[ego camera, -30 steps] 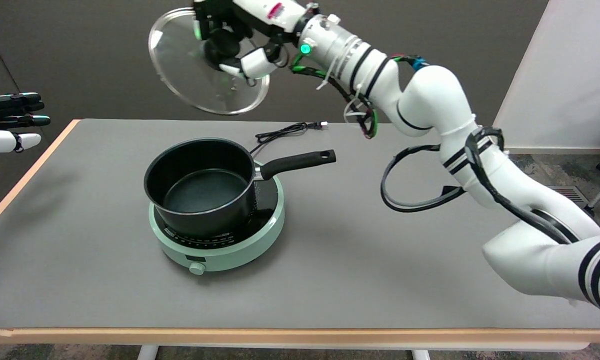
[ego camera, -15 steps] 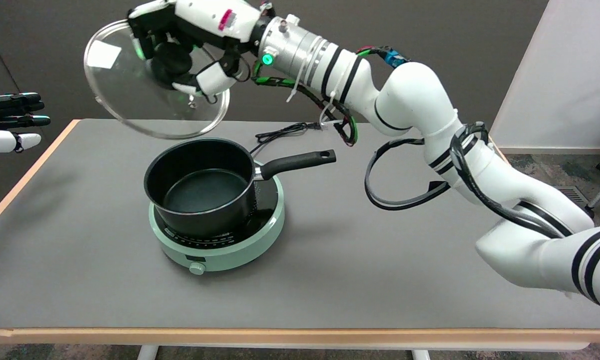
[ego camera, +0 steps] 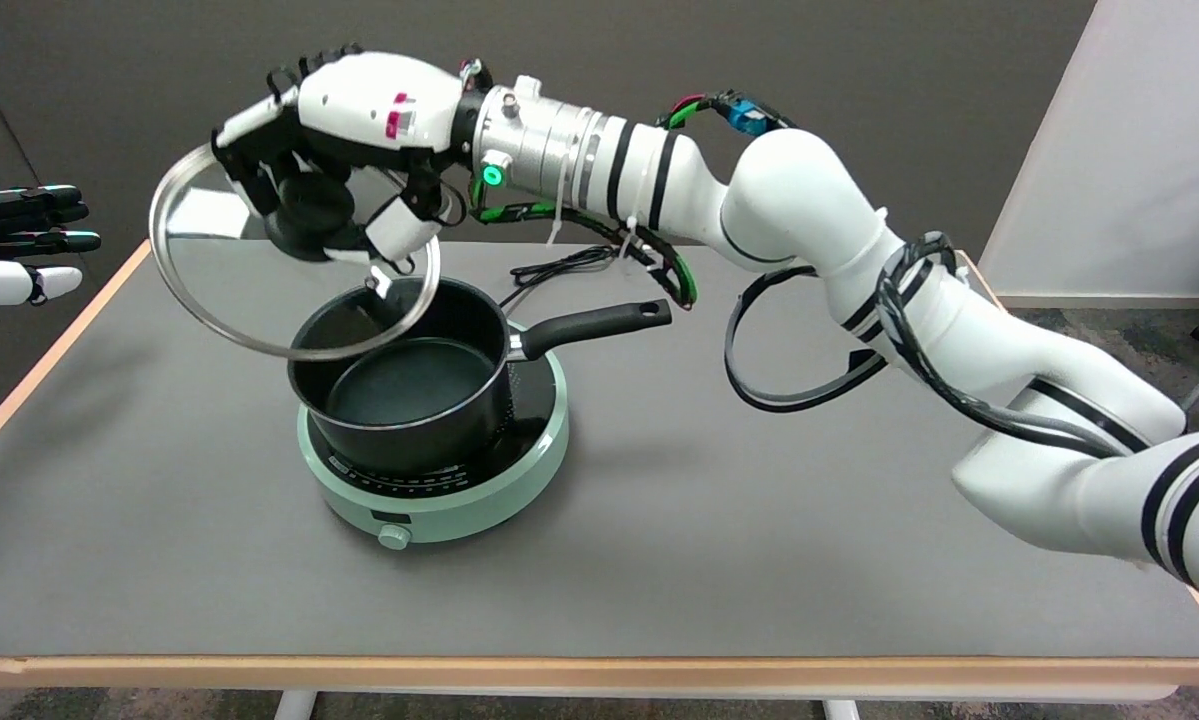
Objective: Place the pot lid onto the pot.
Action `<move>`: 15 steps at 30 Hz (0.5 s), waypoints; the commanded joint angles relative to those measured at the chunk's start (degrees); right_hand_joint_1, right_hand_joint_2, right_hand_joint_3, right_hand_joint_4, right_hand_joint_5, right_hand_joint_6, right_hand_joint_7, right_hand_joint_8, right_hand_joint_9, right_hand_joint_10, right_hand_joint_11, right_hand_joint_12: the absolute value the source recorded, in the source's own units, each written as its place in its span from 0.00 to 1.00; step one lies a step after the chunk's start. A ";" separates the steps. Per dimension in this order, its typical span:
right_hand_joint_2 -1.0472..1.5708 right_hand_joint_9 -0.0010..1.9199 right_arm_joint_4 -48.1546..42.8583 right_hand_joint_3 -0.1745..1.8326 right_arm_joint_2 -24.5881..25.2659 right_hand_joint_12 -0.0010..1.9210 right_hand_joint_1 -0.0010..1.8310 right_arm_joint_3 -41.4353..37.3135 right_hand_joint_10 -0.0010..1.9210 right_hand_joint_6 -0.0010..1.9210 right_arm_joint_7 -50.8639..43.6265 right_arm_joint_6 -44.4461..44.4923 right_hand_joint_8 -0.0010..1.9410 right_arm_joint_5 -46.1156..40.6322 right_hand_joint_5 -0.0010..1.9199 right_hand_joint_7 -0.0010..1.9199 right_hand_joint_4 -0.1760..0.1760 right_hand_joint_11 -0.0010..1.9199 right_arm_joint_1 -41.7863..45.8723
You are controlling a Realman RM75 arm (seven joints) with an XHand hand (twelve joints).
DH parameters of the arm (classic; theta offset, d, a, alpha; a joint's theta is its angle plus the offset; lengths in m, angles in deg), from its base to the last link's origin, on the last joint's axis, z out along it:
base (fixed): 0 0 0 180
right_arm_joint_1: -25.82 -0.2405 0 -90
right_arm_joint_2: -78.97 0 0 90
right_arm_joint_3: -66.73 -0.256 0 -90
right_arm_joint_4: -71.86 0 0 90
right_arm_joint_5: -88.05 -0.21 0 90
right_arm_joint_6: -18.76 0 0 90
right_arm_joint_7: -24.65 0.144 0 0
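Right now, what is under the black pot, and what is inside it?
The black pot stands on a mint-green cooker; the cooker's top beneath it is hidden. Its visible interior is empty, though the glass lid, held by the right hand, overlaps its far-left rim.

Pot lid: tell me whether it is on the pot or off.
Off. The right hand holds the glass pot lid tilted in the air, above and left of the open pot.

Pot mouth open; handle juts right.
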 commanded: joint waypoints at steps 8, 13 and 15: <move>0.72 0.40 5.38 0.46 -3.22 1.00 0.82 12.13 0.89 0.69 24.43 -7.27 0.72 14.31 0.31 0.42 0.97 0.37 -10.73; 0.72 0.39 5.31 0.47 -3.08 1.00 0.82 13.09 0.89 0.69 26.04 -7.86 0.72 15.45 0.31 0.42 0.99 0.37 -13.03; 0.71 0.40 5.60 0.47 -2.84 1.00 0.82 13.80 0.89 0.69 26.76 -8.04 0.72 15.58 0.31 0.43 0.99 0.37 -14.02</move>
